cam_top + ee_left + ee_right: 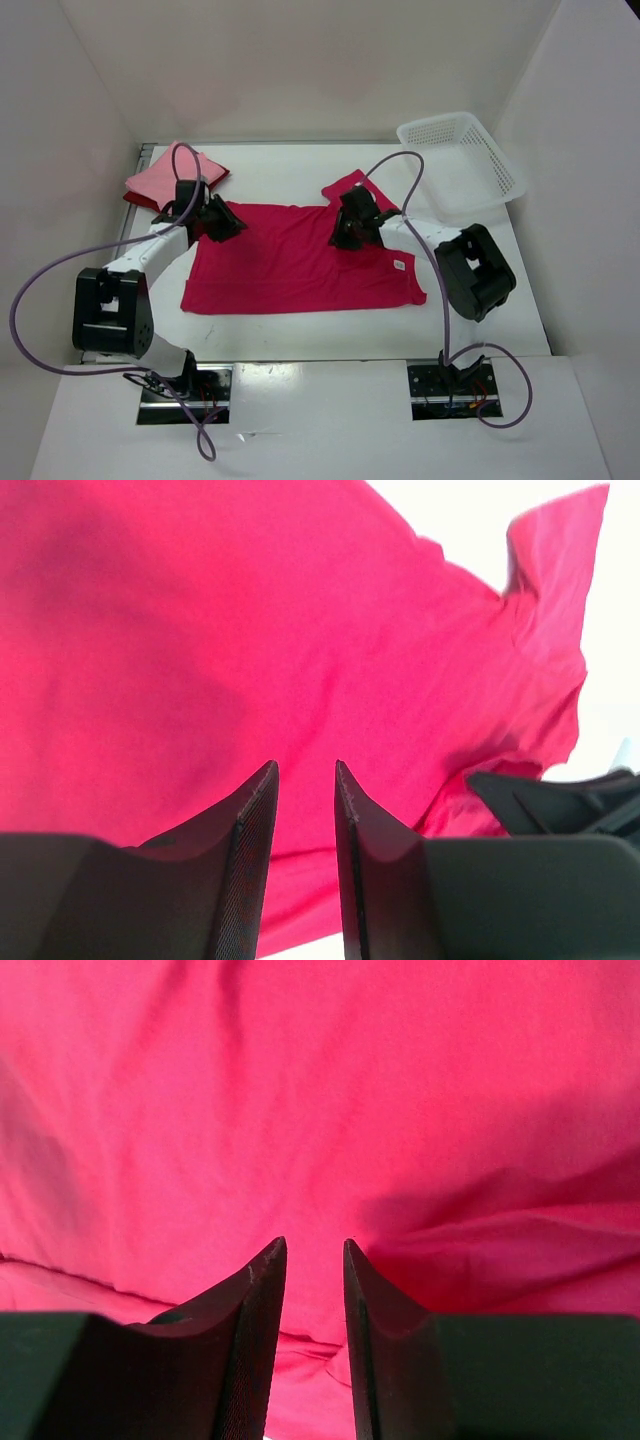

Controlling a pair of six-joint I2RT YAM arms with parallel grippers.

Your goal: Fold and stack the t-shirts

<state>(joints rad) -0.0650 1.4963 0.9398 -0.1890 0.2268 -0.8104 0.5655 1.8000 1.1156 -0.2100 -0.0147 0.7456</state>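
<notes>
My left gripper [305, 770] and right gripper [315, 1245] both stand slightly parted, gripping nothing, low over the magenta-crimson t-shirt [300, 265] spread at centre; tips perhaps touching it. The light pink t-shirt [172, 175] lies folded at ten o'clock

Three t-shirts [290, 270], one white basket [497, 158].

No writing, brand, number or sign can be read in any view. The only label in sight is a small white tag [398, 265] on the magenta-crimson t-shirt [290, 270]. Seen from above, it sits near that shirt's right edge, a little above the shirt's lower right corner. The tag is too small for any letters or figures on it to be made out.
</notes>
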